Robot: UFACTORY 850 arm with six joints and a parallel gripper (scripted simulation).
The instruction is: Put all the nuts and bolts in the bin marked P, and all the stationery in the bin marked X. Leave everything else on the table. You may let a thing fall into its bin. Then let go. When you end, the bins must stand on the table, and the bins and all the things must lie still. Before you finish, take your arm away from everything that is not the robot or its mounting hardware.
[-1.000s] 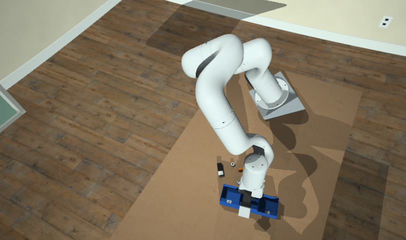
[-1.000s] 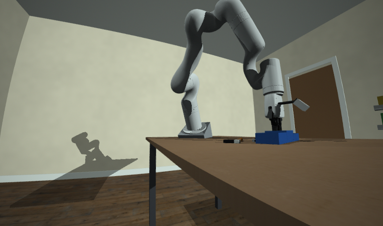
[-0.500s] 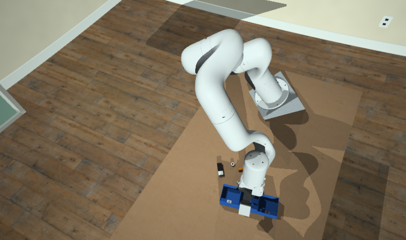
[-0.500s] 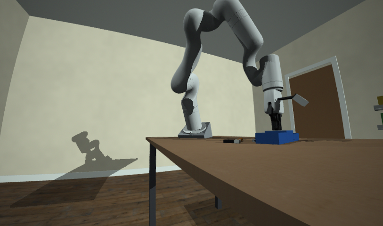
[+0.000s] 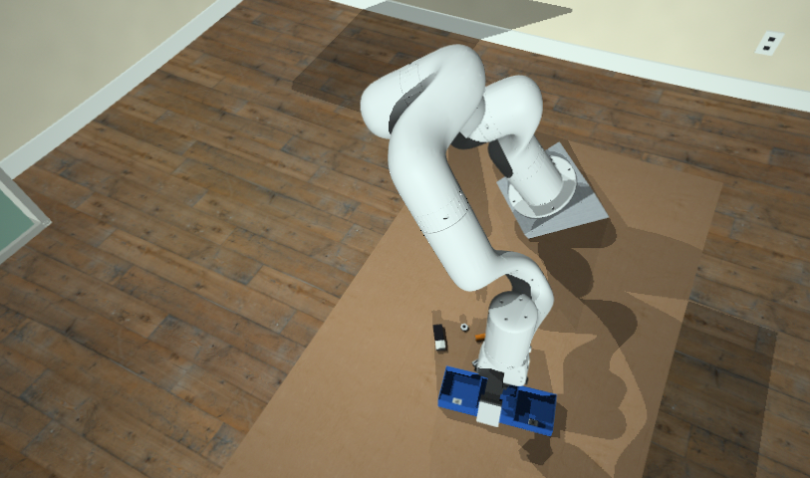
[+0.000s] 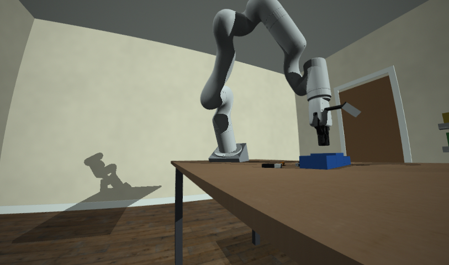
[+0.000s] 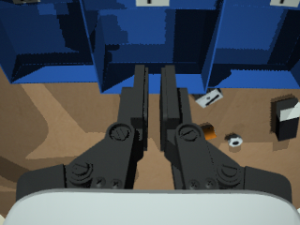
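While poised above the bins (image 5: 456, 387) from the top — nut (image 5: 463, 326) lying behind them. Exterior: gripper (image 6: 322, 140) narrow, holding nothing. Wrist: nut (image 7: 234, 141) small, hard, probably slippery — best pinched across its flats.

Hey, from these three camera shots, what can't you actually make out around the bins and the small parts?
- Middle bin, top view: its inside is hidden by the hand and the wrist camera's white housing.
- Bin interiors, exterior view: the low angle shows only the blue outer walls.
- Small white ring and orange piece: too small to identify.
- Labelled item: blurred, print unreadable.
- Black and white block: cut off by the wrist view's right edge.
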